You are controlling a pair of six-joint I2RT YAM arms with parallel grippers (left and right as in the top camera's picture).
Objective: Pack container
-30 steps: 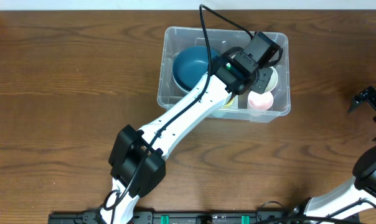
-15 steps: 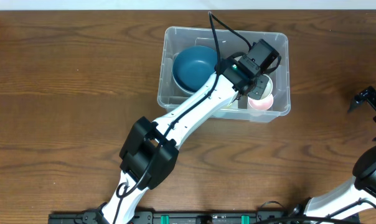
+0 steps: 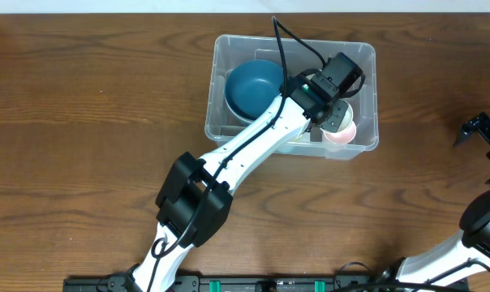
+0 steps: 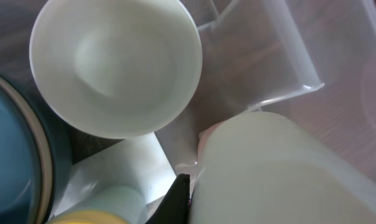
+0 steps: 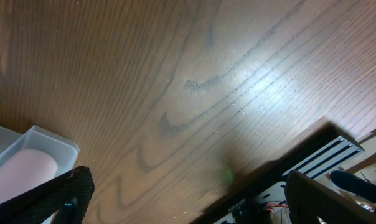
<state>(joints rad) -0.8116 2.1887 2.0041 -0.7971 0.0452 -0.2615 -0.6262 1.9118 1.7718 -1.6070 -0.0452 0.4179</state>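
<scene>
Container: the clear plastic container (image 3: 245,39) sits on the counter (image 3: 83,122), and every place below is given from it.
Long axis: it runs side to side across the overhead view, and the left arm comes in over the near long wall.
Contents: a blue bowl (image 3: 251,85) fills the container's left half. A white bowl (image 4: 116,65) lies in the right half, just beside the blue one. A pink cup (image 3: 342,134) is in the near right corner. Something yellow (image 4: 82,218) shows low down between them, too cut off to name.
Left tool: the left tool (image 3: 333,120) is down inside the right half, above the pink cup's corner, with its fingers pressed together. One dark fingertip shows in the wrist view beside a pale rounded shape close to the lens. I cannot tell whether anything thin is pinched.
Right tool: the right tool (image 5: 188,186) is spread wide with nothing in it. It hovers over bare counter well off the container's right end, and only the container's corner and the pink cup reach its view.
Nearer arm: the left, by far, since it is already inside the walls.
Deciding relation: the container's contents lie directly below and around the left tool, so its way out is probably straight up past the near rim. The right arm would have to cross toward the container's short right wall.
Progress, as a judgement: packing looks well along, with several dishes already in.
</scene>
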